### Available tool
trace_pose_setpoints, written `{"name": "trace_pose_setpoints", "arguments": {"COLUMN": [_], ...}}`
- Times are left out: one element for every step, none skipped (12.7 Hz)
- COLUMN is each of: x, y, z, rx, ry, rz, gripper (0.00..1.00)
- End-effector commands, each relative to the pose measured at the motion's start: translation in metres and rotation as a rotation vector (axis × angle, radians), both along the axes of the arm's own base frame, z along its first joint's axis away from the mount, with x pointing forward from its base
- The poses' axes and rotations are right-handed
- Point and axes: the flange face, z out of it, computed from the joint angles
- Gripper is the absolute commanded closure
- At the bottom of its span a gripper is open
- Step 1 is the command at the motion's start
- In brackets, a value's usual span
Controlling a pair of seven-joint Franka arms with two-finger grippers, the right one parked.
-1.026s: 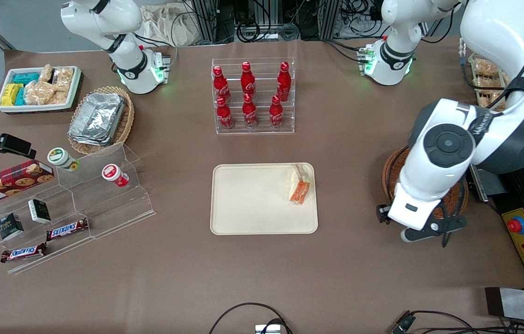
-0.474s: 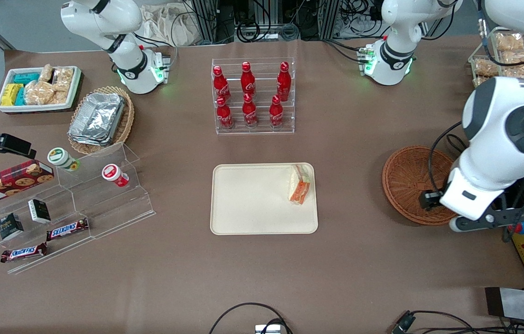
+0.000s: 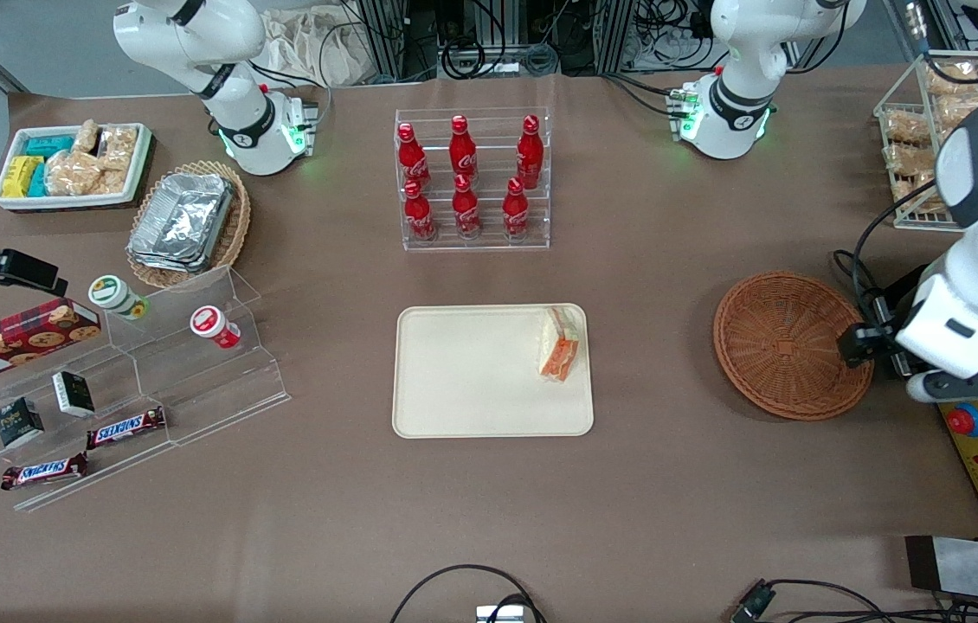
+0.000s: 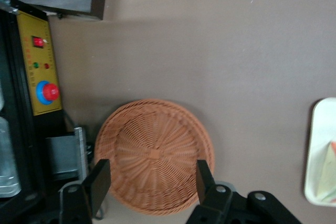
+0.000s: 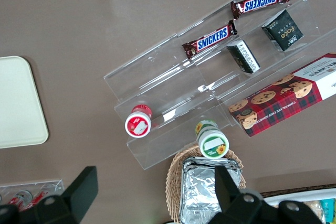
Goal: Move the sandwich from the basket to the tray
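At the working arm's end of the table, the front camera shows a dark gripper (image 3: 930, 394) finger poking out past the arm's white wrist housing, over the wicker basket's right rim. In the wrist view the tray (image 4: 316, 145) is cut off by the frame edge, so only a strip of it and a corner of the wrapped sandwich (image 4: 327, 174) show, and the gripper (image 4: 152, 179) body is cropped away below its two dark fingers (image 4: 98, 179).

Those fingers stand wide apart with nothing between them. They hang above the round reddish-brown basket (image 3: 788, 344), touching nothing.

Across the front view: the cream tray (image 3: 472, 381) lies near the table's middle, nearer the camera than the clear rack of red cola bottles (image 3: 472, 177). The triangular sandwich (image 3: 560, 344), orange filling showing, lies on the tray against the rim nearest the basket. The basket sits well apart from the tray, toward the working arm's end, with no sandwich in it.
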Motion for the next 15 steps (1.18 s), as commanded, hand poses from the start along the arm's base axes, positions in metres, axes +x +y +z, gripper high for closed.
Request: {"name": "trace_pose_setpoints", "arguments": {"x": [-0.030,-0.039,-0.047,-0.054,-0.061,-0.068,-0.075,-0.081,-0.084,-0.089,-0.091,-0.095,-0.096,-0.096,-0.096], "y": [0.025,0.036,0.042,0.042,0.042,0.041,0.031,0.024,0.028,0.027,0.031,0.031,0.035,0.035,0.035], "z": [0.029,0.038,0.047,0.053,0.060,0.068,0.075,0.080,0.085,0.092,0.095,0.100,0.102,0.103,0.105], "rx": [-0.004,-0.006,-0.004,-0.003,-0.002,-0.001,0.005,0.009,0.012,0.013,0.015,0.008,0.004,0.003,0.003], "ry": [0.039,0.053,0.067,0.079,0.088,0.094,0.100,0.103,0.100,0.090,0.086,0.083,0.081,0.077,0.075], "rz": [-0.068,-0.087,-0.096,-0.096,-0.095,-0.092,-0.100,-0.101,-0.069,-0.064,-0.057,-0.057,-0.050,-0.056,-0.060], "gripper": [0.26,0.26,0.26,0.26,0.26,0.22,0.18,0.17,0.14,0.14,0.08,0.00,0.00,0.00,0.00]}}
